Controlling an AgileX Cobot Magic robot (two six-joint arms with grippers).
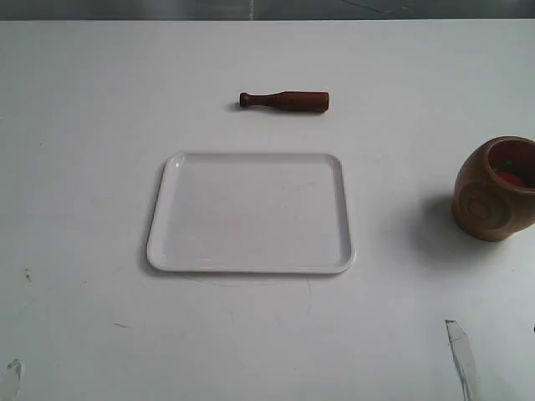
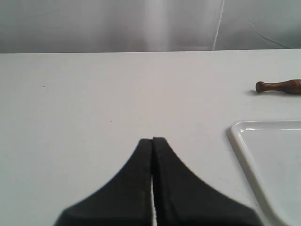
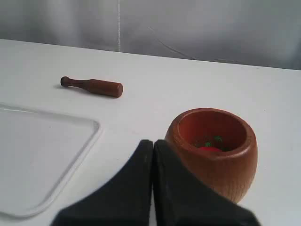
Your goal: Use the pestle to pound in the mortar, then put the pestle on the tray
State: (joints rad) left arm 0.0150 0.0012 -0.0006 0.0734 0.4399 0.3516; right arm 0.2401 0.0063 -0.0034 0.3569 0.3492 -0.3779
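Observation:
The dark reddish-brown pestle (image 1: pixel 284 101) lies flat on the white table beyond the tray, its knobbed handle pointing left. The white tray (image 1: pixel 251 213) sits bare in the middle. At the right edge stands the light-brown mortar (image 1: pixel 496 188) with red and green bits inside (image 3: pixel 210 144). My left gripper (image 2: pixel 152 140) is shut and holds nothing, well above the table, left of the tray's corner (image 2: pixel 237 127). My right gripper (image 3: pixel 153 141) is shut too, with the mortar (image 3: pixel 214 150) close in front of it and the pestle (image 3: pixel 92 86) farther off.
A pale strip on the table shows at the lower right of the exterior view and another (image 1: pixel 12 373) at the lower left. The table's far edge (image 1: pixel 267 20) meets a grey backdrop. Small dark specks mark the table near the left front.

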